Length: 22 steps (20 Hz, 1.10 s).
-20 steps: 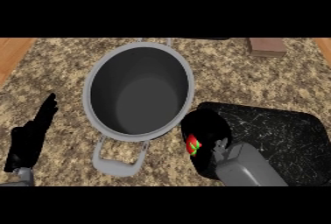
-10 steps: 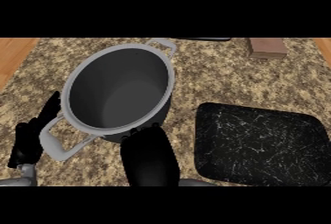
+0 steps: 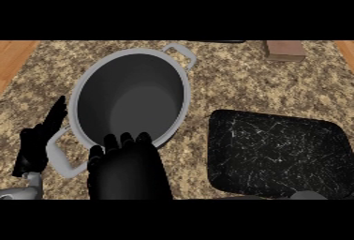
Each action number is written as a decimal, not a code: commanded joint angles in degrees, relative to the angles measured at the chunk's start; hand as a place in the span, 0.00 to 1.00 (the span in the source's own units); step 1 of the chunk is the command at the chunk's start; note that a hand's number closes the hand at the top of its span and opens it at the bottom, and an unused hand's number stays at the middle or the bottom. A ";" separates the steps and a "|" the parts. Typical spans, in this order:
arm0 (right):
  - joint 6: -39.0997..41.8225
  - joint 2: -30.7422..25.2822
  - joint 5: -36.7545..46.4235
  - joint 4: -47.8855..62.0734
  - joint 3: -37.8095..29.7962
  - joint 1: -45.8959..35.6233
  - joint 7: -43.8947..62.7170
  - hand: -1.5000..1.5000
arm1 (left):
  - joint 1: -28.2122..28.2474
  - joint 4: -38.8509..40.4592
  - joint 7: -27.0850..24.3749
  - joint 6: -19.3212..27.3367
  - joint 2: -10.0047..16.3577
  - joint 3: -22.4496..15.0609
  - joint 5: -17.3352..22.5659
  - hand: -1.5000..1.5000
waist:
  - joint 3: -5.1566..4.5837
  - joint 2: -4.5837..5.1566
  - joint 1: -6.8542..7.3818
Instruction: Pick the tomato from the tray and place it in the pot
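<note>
Right hand [image 3: 128,171]: shows at the view's lower middle, its back turned to the view, its top end overlapping the pot's near rim.
Right hand state: cannot tell whether it is clenched, released or grasping; its underside is hidden.
Tomato: not seen in any part of the view; whether the right hand covers it cannot be told.
Pot [image 3: 131,96]: large, grey and round, standing on the desk just beyond the right hand; its dark inside shows bare where the hand does not cover it.
Pot handles: one loop at the far rim [image 3: 181,50], one at the near left rim [image 3: 59,161], the latter between the two hands.
Left hand [image 3: 38,147]: at the view's left edge, released, fingers straight and pointing up, just beside the pot's left wall, resting.
Tray [image 3: 276,150]: black with pale flecks, on the desk to the right of the pot and the right hand, apart from both.
Desk [image 3: 235,79]: speckled brown stone top carrying pot and tray.
Brown block [image 3: 285,50]: at the far right of the desk, well apart from the tray.
</note>
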 commanded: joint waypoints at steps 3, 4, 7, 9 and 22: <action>-11.48 0.60 -2.18 5.23 -3.78 -8.44 9.51 1.00 | -2.01 0.63 0.34 0.71 -0.25 -0.27 -1.05 0.50 | -0.01 0.69 -0.19; -10.79 0.60 -3.72 5.15 -3.10 -10.69 11.15 1.00 | 0.24 1.31 -1.86 0.12 -0.13 0.12 -0.66 0.50 | -0.04 0.54 -0.23; -13.52 0.60 -5.35 10.59 -6.67 -14.98 8.83 1.00 | -0.47 -2.39 1.45 -0.01 0.00 0.26 0.11 0.50 | 0.05 0.60 0.22; -17.39 0.60 -6.18 14.18 -7.14 -15.85 6.91 1.00 | 0.49 -0.15 -1.13 -0.35 0.11 1.20 0.56 0.50 | 0.01 0.94 -0.01; -27.47 0.62 -20.55 44.26 -11.28 -26.53 -11.85 1.00 | -1.33 -0.82 1.39 -0.76 0.49 2.00 0.29 0.50 | 0.07 1.43 -0.39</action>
